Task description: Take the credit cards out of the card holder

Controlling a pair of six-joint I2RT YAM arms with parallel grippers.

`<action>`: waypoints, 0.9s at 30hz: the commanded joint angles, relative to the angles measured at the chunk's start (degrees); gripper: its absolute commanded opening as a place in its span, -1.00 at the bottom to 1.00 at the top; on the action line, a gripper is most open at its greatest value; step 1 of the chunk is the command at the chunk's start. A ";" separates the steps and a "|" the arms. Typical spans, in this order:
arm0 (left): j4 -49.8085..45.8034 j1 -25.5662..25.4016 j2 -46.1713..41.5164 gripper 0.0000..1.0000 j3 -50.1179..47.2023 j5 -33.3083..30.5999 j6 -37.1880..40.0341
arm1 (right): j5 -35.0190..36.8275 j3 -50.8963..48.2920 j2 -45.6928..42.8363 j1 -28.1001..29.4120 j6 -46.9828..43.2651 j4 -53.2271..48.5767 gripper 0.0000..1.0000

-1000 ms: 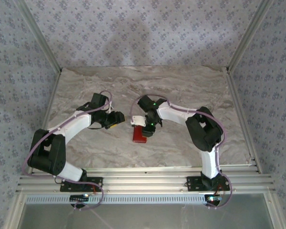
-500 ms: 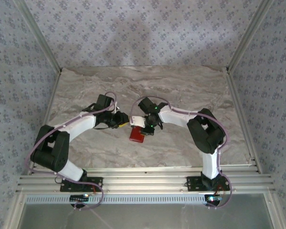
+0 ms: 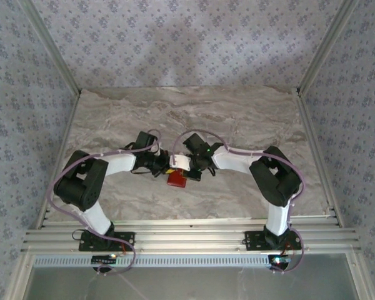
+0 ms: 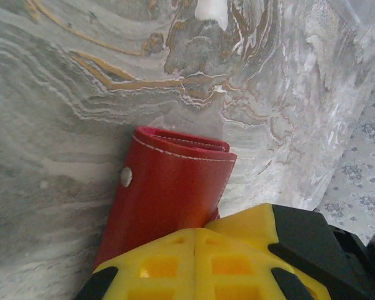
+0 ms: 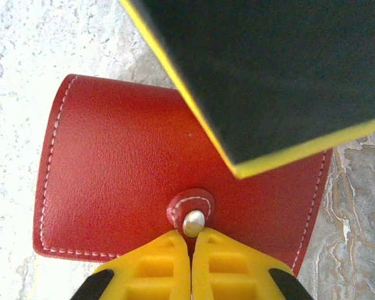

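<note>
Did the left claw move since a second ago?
Yes. Relative to the metal rail at the table's front edge, the left claw slid right and a little nearer, ending up at the red card holder.

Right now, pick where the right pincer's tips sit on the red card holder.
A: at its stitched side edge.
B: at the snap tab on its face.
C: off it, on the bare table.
B: in the right wrist view the right pincer, its yellow tips together, sits right against the snap tab on the folded card holder.
</note>
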 commanded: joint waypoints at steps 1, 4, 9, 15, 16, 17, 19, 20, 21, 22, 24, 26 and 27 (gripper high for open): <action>0.84 -0.41 1.55 -1.00 -0.71 0.67 -1.37 | -2.01 -1.63 -2.16 0.50 1.70 3.53 -0.88; 0.81 -0.40 2.23 -1.00 -1.90 -0.18 -1.60 | -2.59 -2.72 -2.72 0.47 2.29 5.45 -0.89; -0.01 -0.29 2.09 -1.00 -3.16 -1.89 -1.54 | -2.04 -3.42 -3.22 0.35 3.22 5.95 -0.86; -0.43 0.52 -1.34 -0.98 -2.73 -1.68 -1.87 | 1.32 -5.70 -7.19 -1.02 10.82 7.53 -0.11; -1.15 0.69 -2.22 -0.95 -2.07 -1.72 -1.74 | 2.13 -5.80 -7.86 -1.07 13.65 7.34 -0.02; -2.15 0.79 -2.89 -0.94 -1.48 -2.00 -1.40 | 3.04 -5.52 -8.31 -1.11 16.52 6.88 -0.01; -4.98 1.23 -4.07 -0.93 0.50 -2.87 -0.14 | 4.97 -4.37 -8.76 -0.90 23.98 5.15 0.00; -6.71 1.51 -4.47 -0.91 1.44 -3.32 0.73 | 5.42 -4.14 -8.87 -0.79 28.32 4.97 0.02; -8.09 1.86 -4.82 -0.89 2.41 -3.68 1.45 | 5.93 -4.18 -8.93 -0.55 32.20 5.11 0.04; -9.46 2.38 -5.27 -0.87 3.23 -3.92 2.39 | 6.75 -3.97 -8.98 -0.04 36.52 4.82 0.06; -11.80 3.53 -6.24 -0.81 4.54 -4.62 4.11 | 10.64 -2.95 -8.89 1.32 44.74 2.92 0.07; -14.59 4.79 -7.26 -0.80 5.40 -5.61 5.95 | 15.06 -1.35 -8.77 2.43 54.27 -0.69 0.07; -15.38 5.36 -7.63 -0.79 5.67 -5.96 6.64 | 16.08 -0.79 -8.74 2.79 58.25 -2.15 0.07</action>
